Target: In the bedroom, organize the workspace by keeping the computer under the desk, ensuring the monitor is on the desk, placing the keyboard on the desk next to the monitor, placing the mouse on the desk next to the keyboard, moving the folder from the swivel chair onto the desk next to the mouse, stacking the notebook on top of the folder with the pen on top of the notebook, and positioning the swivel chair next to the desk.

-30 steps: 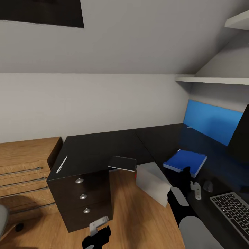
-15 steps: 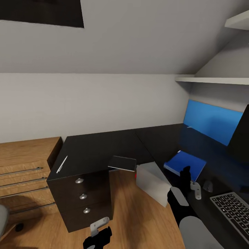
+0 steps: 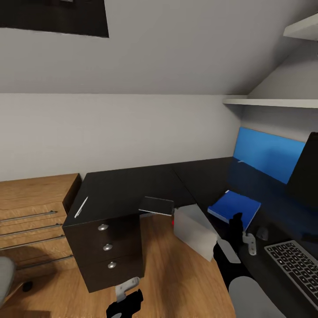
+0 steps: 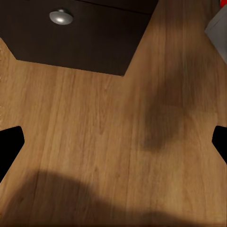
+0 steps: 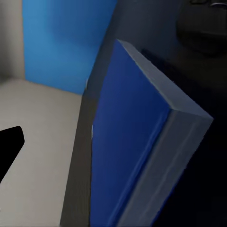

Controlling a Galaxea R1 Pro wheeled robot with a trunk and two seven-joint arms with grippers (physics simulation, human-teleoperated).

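one blue folder (image 3: pixel 235 208) now lies flat on the worktop (image 3: pixel 132 187) beside the mouse (image 3: pixel 262 233), our right gripper (image 3: pixel 250 244) open and still at the folder, our left gripper (image 3: pixel 127 287) wide, notebook (image 3: pixel 157 206) next.

Head cam: high, angled down over the tabletop (image 3: pixel 132 185) corner. Left wrist: close above wood floor (image 4: pixel 94 142). Right wrist: tight on folder (image 5: pixel 127 156), shared with head (image 3: pixel 234 210).
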